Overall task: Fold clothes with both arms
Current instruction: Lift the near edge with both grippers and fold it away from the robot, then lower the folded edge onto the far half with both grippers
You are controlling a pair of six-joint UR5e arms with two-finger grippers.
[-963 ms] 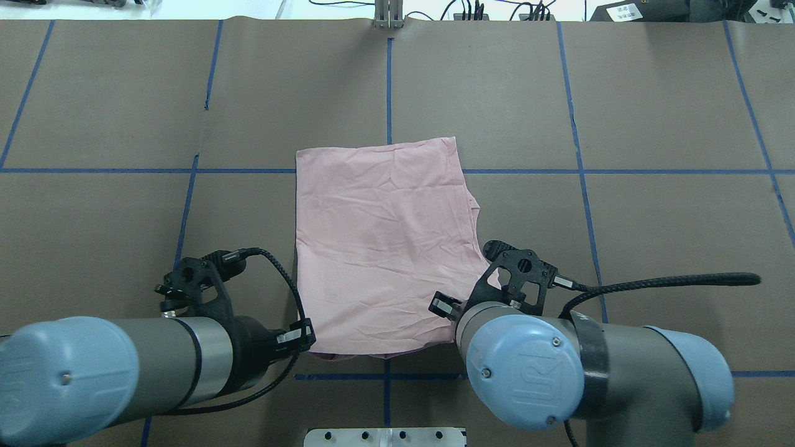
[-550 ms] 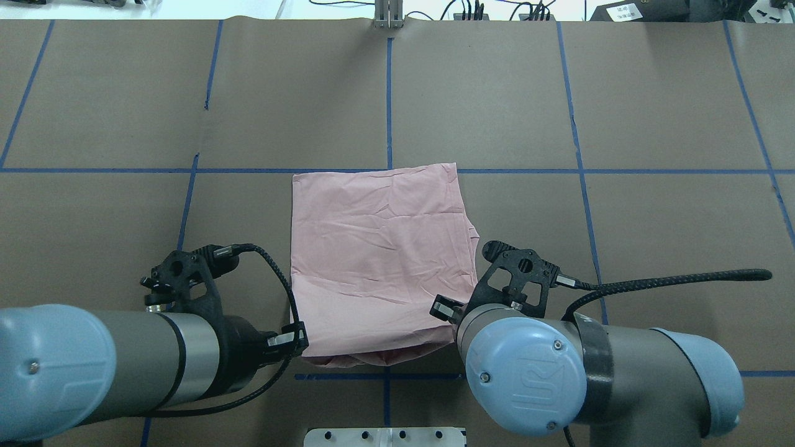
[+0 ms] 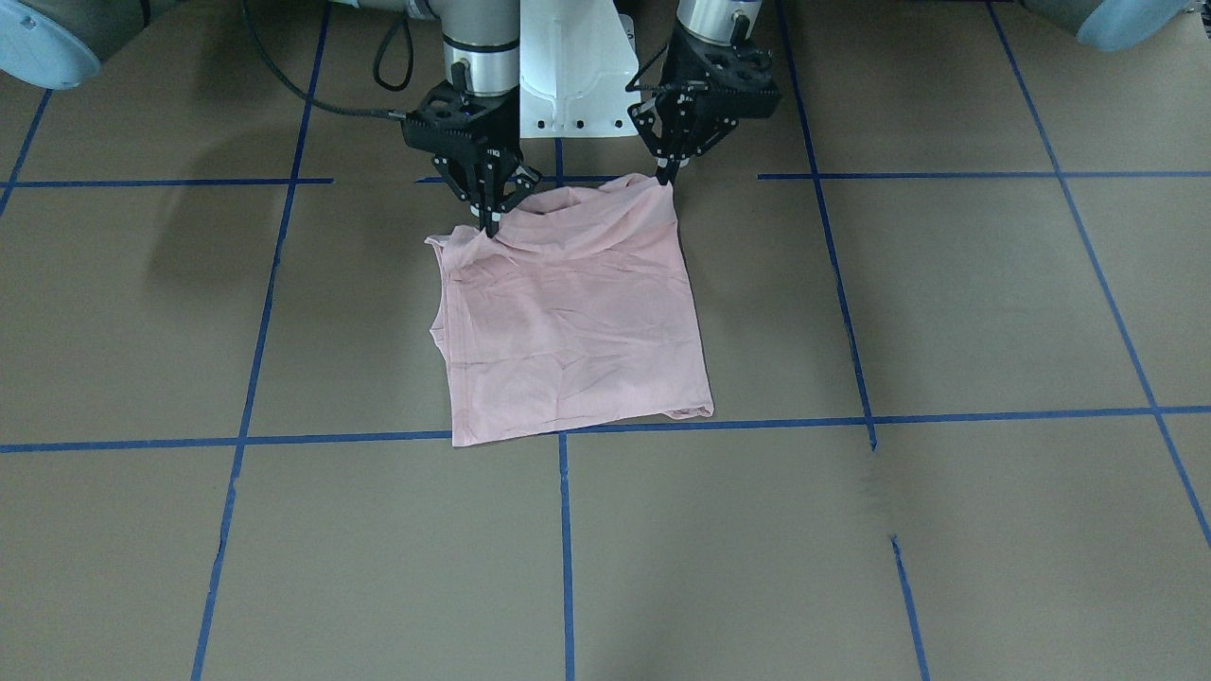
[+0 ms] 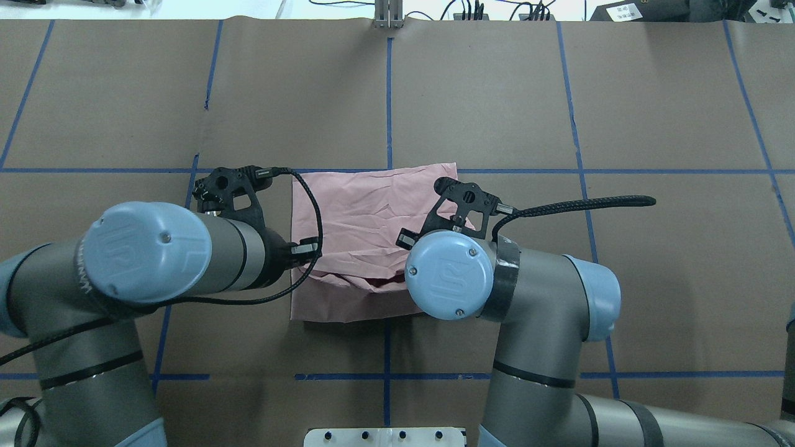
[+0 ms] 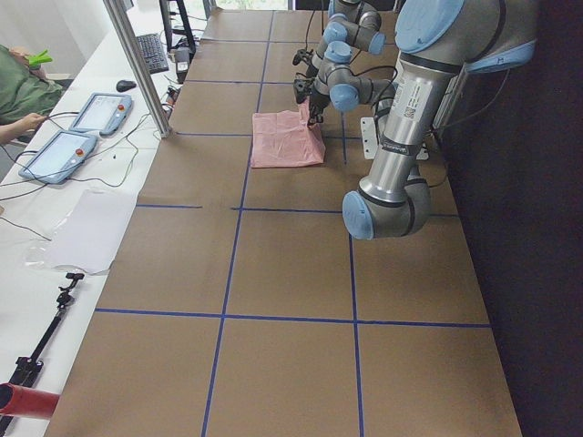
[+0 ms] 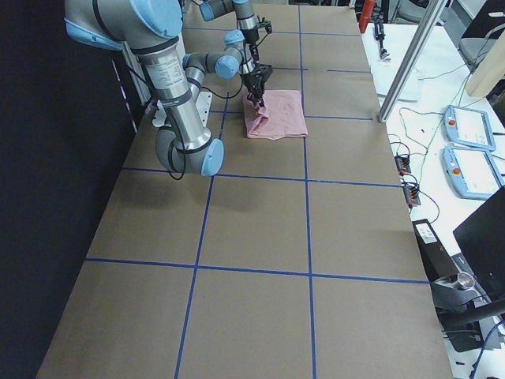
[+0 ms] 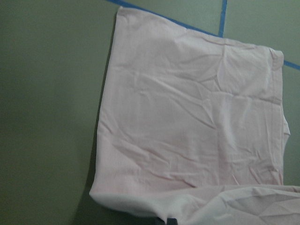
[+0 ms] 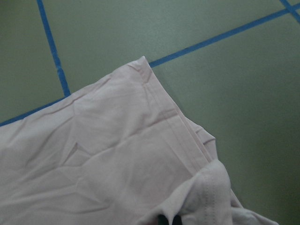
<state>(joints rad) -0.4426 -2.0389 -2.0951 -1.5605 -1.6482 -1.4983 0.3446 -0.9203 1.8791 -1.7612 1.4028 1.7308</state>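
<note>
A broad surface (image 4: 652, 248) fills the room's middle, covered in matt brown paper and ruled into large squares by thin blue tape (image 4: 621, 171). Along its far side runs a white worktop (image 5: 36, 209) strewn with thin leads, where two grey-framed tablets (image 5: 100, 112) lie flat beside a slanted aluminium post (image 5: 137, 68). The left arm (image 4: 155, 254) and the right arm (image 4: 534, 292) are smooth silver-grey tubes with rounded light blue joint caps, and both reach out from the near edge over the cloth. The T-shirt (image 3: 568, 322) lies in the middle of the surface, close to the robot. It is pale pink, soft and finely creased, roughly rectangular and plain on the side that shows, and its far edge runs along a tape line. Its near edge is lifted off the paper into a sagging fold above the lower layer, with a stitched hem at the right side. A white plate (image 3: 572, 66) with a row of small holes sits at the robot's base. The left gripper (image 3: 665, 175), black and skeletal, has its fingers pressed together on the raised left corner of the T-shirt. The right gripper (image 3: 491, 225) likewise pinches the raised right corner. A braided black cable (image 4: 577, 205) juts stiffly rightward from the right wrist.
</note>
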